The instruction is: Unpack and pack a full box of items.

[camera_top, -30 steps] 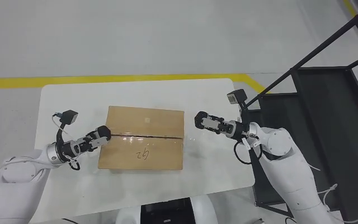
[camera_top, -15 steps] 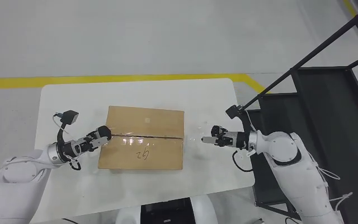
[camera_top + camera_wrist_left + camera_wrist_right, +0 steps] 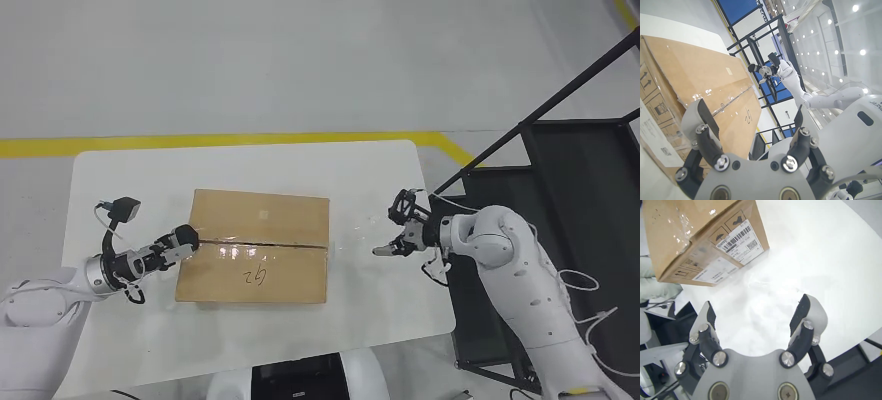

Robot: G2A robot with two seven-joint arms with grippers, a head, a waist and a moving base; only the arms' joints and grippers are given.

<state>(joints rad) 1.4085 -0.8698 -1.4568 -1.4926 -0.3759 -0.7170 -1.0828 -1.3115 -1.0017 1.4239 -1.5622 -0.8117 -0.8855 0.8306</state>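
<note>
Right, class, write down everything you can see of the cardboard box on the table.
The cardboard box is brown, shut, lying flat on the white table. Its top flaps meet at a centre seam under clear tape, with a handwritten mark beside it. White barcode labels and handling symbols sit on one end. The left gripper, fingers open, is at the seam's other end.

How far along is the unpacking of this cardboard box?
Nothing looks done: the cardboard box sits shut on the table, clear tape over its top seam. In hand: the left gripper is open at one seam end; the right gripper is open over the table off the opposite end. Left: opening, unpacking, repacking.
</note>
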